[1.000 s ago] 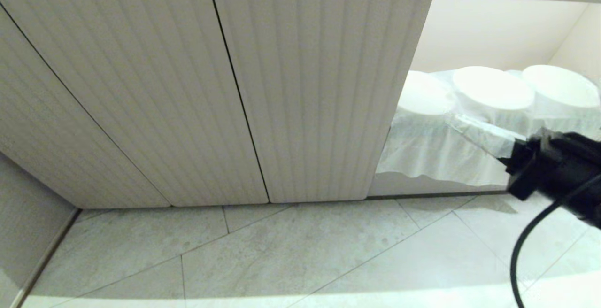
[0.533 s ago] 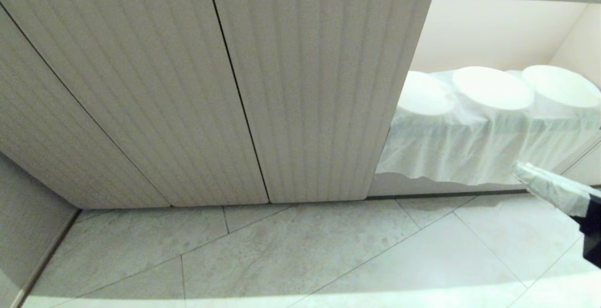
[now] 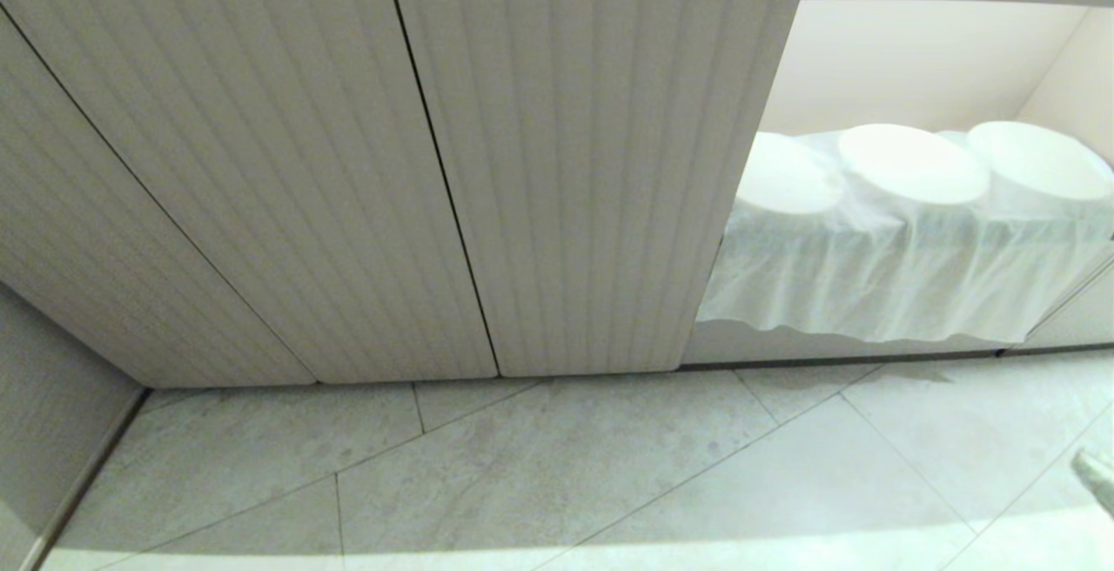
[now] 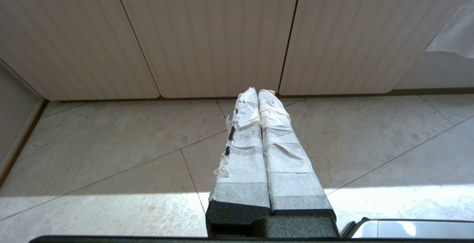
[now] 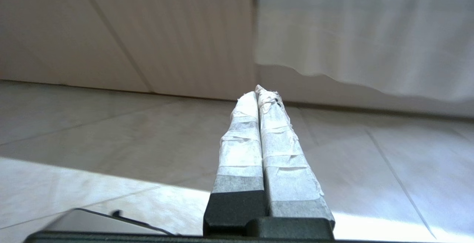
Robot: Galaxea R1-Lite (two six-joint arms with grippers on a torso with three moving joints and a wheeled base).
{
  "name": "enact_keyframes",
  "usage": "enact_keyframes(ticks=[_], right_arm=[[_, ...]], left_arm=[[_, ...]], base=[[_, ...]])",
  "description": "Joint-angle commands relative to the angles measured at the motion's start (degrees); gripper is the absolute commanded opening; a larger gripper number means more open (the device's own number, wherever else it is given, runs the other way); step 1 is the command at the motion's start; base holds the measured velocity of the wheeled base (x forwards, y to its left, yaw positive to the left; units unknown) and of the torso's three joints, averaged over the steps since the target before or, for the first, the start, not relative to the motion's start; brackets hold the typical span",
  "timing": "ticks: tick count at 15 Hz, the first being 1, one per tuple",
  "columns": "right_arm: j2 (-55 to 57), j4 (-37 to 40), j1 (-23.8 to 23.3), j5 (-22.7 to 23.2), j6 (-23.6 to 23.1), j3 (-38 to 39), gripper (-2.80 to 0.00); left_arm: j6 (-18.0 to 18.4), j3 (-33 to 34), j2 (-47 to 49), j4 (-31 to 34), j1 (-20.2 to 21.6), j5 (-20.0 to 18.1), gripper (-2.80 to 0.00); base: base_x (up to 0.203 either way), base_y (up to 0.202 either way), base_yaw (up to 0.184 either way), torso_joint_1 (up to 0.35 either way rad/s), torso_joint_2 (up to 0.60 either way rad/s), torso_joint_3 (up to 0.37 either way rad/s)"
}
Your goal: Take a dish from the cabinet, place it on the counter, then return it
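Floor is pale grey stone-look tile with thin grout lines running diagonally, and there's a bright strip of light across the tiles along the near edge. Over on the right there's an open compartment with plain cream walls inside. A thin white cloth is draped over whatever's stacked in there and hangs down the front with a wavy bottom edge. Three round flat white shapes show under it, side by side, slightly overlapping. On the far left a plain wall panel meets the floor with a narrow dark strip along the bottom.
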Motion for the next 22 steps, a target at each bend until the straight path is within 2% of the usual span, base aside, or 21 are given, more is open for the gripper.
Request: enact_keyframes(ticks=[1,5,8,13,18,22], right_arm=[[-11.2,8.1,-3.2,-0.8,-0.5,1.6,-2.8],[-24.2,25.7,-8.2,-2.1,-1.2,1.9,-2.8],[-32.6,32.0,-8.2,-5.2,-0.9,1.9,-2.8],[-35.0,33.4,-8.2,-5.7,-0.1,2.0,-2.8],[-35.0,33.3,-8.2,-5.9,3.4,1.9,-2.8],[-35.0,33.4,-8.2,-5.9,2.6,1.9,-2.8]], left_arm=[[0.0,0.0,0.0,0.0,0.0,0.0,-2.8],[0.0,0.0,0.0,0.0,0.0,0.0,-2.8],[0.0,0.0,0.0,0.0,0.0,0.0,-2.8],[0.0,0.0,0.0,0.0,0.0,0.0,-2.8],[0.0,0.0,0.0,0.0,0.0,0.0,-2.8],[0.0,0.0,0.0,0.0,0.0,0.0,-2.8]], base=[[0.0,0.0,0.0,0.0,0.0,0.0],[0.0,0.0,0.0,0.0,0.0,0.0],[0.0,0.0,0.0,0.0,0.0,0.0],[0.0,0.0,0.0,0.0,0.0,0.0],[0.0,0.0,0.0,0.0,0.0,0.0],[0.0,0.0,0.0,0.0,0.0,0.0]])
